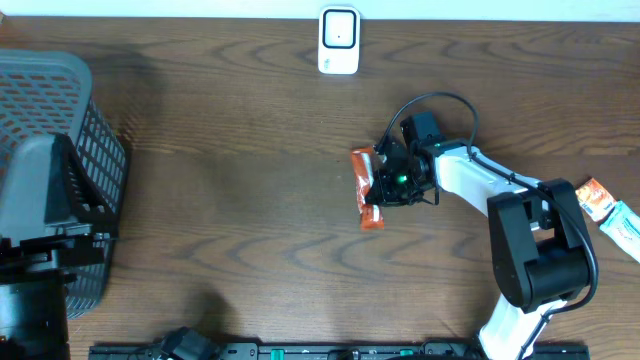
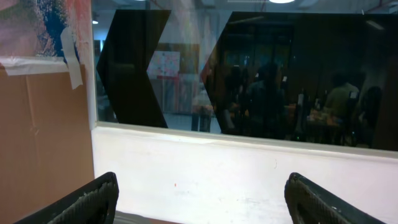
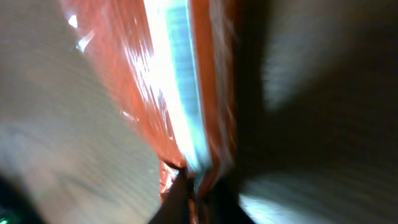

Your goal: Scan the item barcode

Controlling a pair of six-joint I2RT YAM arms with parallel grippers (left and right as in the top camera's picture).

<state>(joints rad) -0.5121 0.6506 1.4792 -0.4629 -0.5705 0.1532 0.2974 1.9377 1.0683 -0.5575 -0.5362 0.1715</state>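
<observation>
Right tool (image 1: 383,187) clamped on orange pkt (image 1: 362,168); left tool (image 2: 202,202) wide apart.

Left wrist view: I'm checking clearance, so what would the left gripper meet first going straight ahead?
Likely the white wall under the window; nothing nearer shows ahead of the open left gripper, though depth is unclear.

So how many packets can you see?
3: an orange packet pinched by the right gripper mid-table, an orange-and-white packet at the right edge, and a pale blue packet beside it. The basket could hide more.
</observation>
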